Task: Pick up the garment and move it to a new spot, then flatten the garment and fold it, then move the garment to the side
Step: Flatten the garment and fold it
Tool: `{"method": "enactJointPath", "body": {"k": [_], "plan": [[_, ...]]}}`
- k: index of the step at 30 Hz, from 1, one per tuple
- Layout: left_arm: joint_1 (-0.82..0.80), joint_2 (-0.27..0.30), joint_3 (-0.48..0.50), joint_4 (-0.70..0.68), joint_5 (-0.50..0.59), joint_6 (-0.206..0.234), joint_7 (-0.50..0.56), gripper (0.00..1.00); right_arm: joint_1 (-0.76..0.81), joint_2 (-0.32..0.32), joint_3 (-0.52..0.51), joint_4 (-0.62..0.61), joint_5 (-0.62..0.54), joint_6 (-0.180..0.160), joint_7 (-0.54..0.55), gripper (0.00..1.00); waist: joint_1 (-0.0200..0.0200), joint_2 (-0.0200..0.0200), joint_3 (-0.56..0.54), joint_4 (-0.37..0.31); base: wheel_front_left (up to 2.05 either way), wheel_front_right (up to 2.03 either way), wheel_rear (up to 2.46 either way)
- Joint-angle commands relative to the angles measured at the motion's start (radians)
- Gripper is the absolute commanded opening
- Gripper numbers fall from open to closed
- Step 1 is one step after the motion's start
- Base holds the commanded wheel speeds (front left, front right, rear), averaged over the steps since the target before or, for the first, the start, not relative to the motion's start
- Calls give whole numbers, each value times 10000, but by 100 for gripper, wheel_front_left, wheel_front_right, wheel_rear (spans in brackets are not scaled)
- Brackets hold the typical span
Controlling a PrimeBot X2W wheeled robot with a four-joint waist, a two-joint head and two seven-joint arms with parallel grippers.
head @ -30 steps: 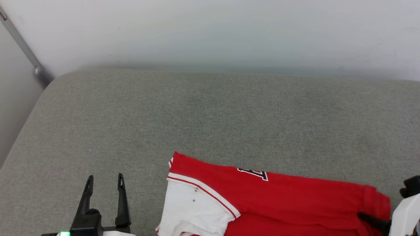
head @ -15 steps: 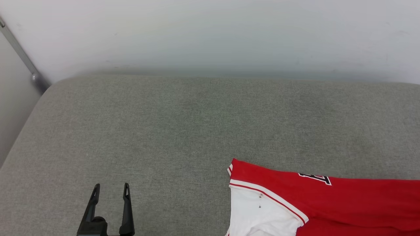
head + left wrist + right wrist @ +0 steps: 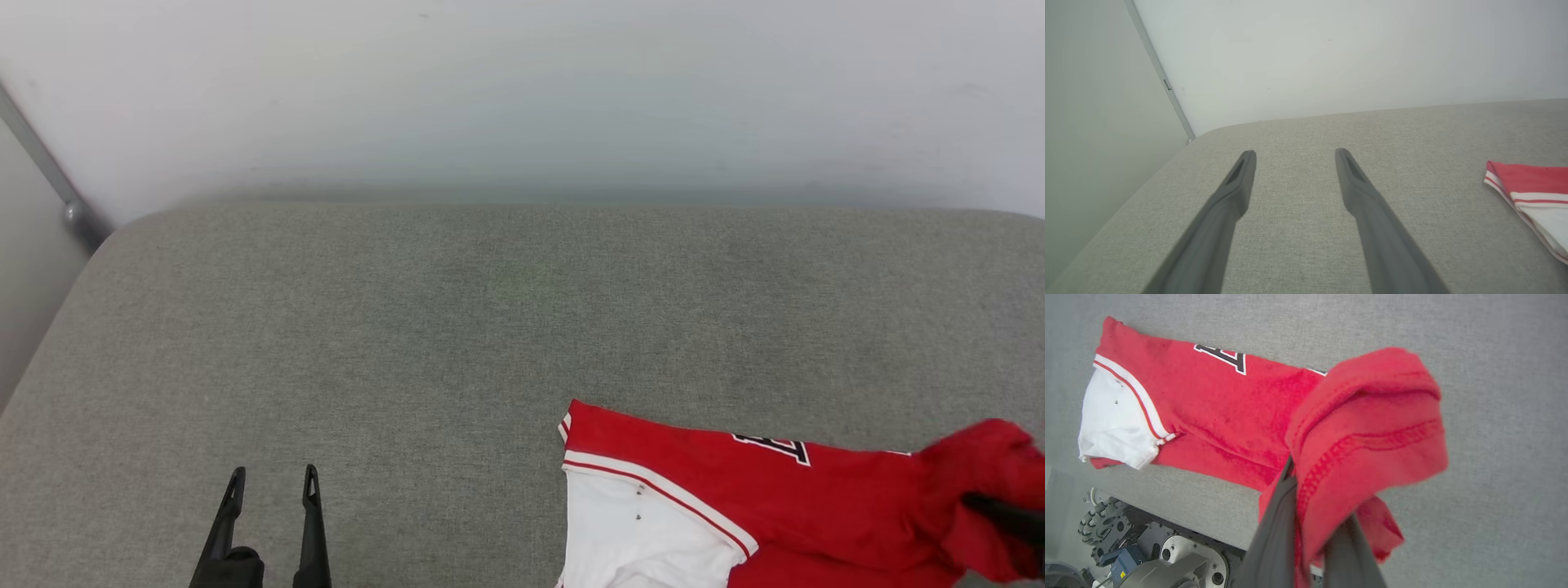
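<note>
The garment (image 3: 735, 498), a thin red T-shirt with white sleeves and red-and-white stripes at the sleeve seam, lies in a long narrow strip on the soft grey cloth mattress (image 3: 457, 327), near the front edge and toward the robot's right. The white sleeve end lies flat. The other end is bunched up and lifted off the mattress. The right claw (image 3: 1312, 506) is pressed together and pinches that red end, which hangs over its dark fingers. The left claw (image 3: 273, 490) is spread wide, holds nothing, and sits well apart from the shirt over bare mattress. This looks like the folding step. Next, the right claw should probably carry the lifted end over toward the white sleeve, lay it down so the edges match, and only then let go.
</note>
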Motion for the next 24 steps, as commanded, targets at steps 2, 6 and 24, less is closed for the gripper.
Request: {"method": "enactJointPath", "body": {"k": [2, 6, 24], "plan": [[-10, -68, 40, 12, 91, -61, -20, 100, -209, 487, 63, -1075, -317, -5, 267, 0, 0, 0, 21, 11, 0, 0, 0], [-142, -128, 16, -8, 108, -141, -20, 100, -649, 1177, 491, -2399, -884, -5, 891, 0, 0, 0, 138, 70, 0, 0, 0], [-981, -302, 71, -33, 125, -345, -20, 100, -4007, 4042, 3960, -1213, -2539, -5, 1652, 0, 0, 0, 1178, 459, 0, 0, 0]]}}
